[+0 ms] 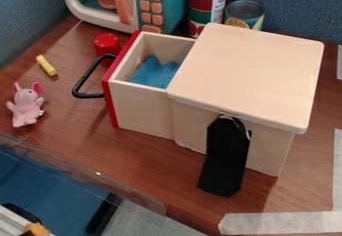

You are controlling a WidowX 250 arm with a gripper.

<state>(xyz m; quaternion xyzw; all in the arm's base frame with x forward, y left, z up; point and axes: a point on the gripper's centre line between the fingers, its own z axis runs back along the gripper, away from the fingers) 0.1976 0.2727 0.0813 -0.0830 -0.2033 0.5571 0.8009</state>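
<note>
Claw state (released, clenched or grasping) cannot be told, nor can the arm's pose. The wooden drawer [143,110] extends toward nine o'clock from its cabinet [250,70], presumably to give access to the blue cloth-like piece [155,73] inside. Its black handle [81,82] projects at nine o'clock, a placement that suits pulling or pushing. Relative to the drawer, a pink toy mouse [26,106] lies between eight and nine o'clock and two cans [202,2] [243,14] stand near one o'clock. Against the cabinet's near side, between four and five o'clock, leans a black piece [226,157] (perhaps a brace, though its purpose is uncertain).
</note>
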